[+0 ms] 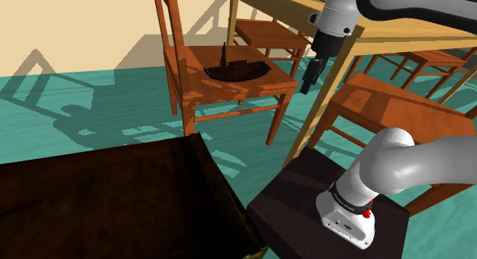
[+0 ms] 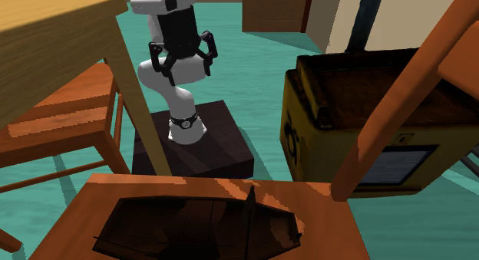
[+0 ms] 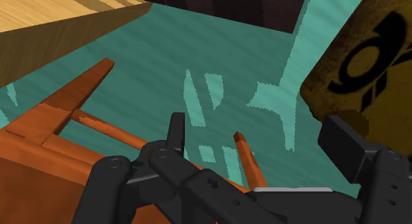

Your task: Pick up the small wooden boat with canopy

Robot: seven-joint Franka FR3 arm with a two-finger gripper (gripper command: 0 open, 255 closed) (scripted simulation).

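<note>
Stand [image 1: 306, 190] nearest in the shoulder view, open dark-lined box [image 1: 218, 185] at its left. Gripper [image 1: 307, 85] hangs beyond the stand, beside the pale table's leg [image 1: 325, 105]. Fingers [image 3: 175, 129] stand apart with nothing between them.

Boat [image 1: 233, 69] lies further out, on the seat of the orange-brown chair [image 1: 252, 93]. It renders as a dark hull with a thin upright post. It sits to the shoulder view's left of the gripper and lower.

Long axis runs roughly across the seat, left to right in both exterior views. Bow end: cannot tell. Judgement: the approach goes leftward and down, with the fingers spanning the hull's short width.
</note>
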